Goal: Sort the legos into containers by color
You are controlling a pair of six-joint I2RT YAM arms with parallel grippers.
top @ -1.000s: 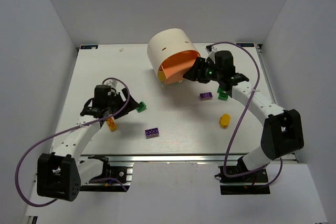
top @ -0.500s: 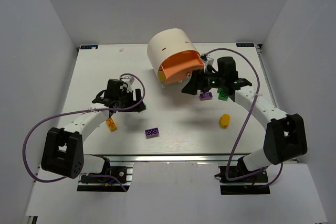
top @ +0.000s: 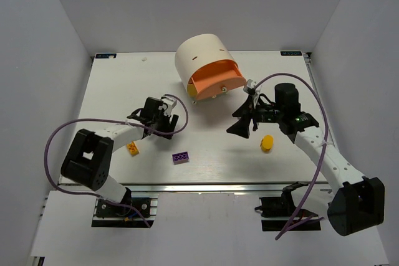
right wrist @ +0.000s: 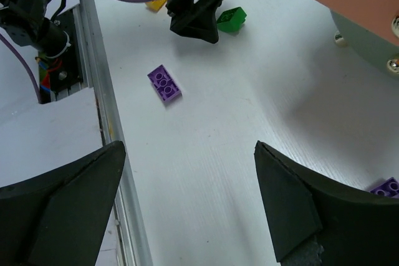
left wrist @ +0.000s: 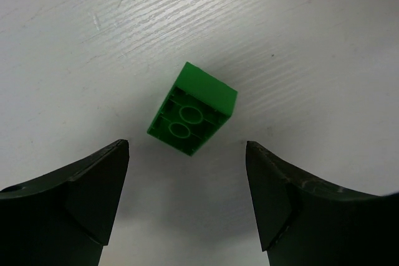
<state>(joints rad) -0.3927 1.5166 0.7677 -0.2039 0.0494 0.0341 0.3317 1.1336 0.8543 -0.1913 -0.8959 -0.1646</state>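
first, nearest the arm bases: one purple lego (top: 181, 157) lies flat on the table (top: 124, 79) at 7 o'clock from table centre, hollow underside up, apart from everything else. the orange lego (top: 133, 148) lies at 8 o'clock, near the left arm's forearm link. the yellow lego (top: 267, 143) lies at 4 o'clock, near the right arm.

next, mid-table. the left gripper (left wrist: 186, 161) is at 9 o'clock, pointed down at the table, its fingers (left wrist: 81, 197) spread wide and holding nothing. a green lego (left wrist: 193, 115) lies on the table just past the fingertips, in line with the gap and touching neither finger. it lies tipped, with its hollow underside toward the wrist camera. the right gripper (right wrist: 189, 154) is at 3 o'clock, held clear of the table, jaws wide and empty. its wrist view looks toward 9 o'clock and shows the same purple and green legos, with the left gripper's tips just beside the green one. a second purple lego (right wrist: 388, 186) lies on the table at that view's lower right edge, partly cut off.

last, at 12 o'clock: the cream cabinet (top: 199, 54). its peach-orange drawer (top: 218, 79) stands out toward 5 o'clock, open. a strip of the yellow drawer (top: 191, 90) shows below it on the cabinet's 7 o'clock side. every lego in view lies on the table, outside the drawers.
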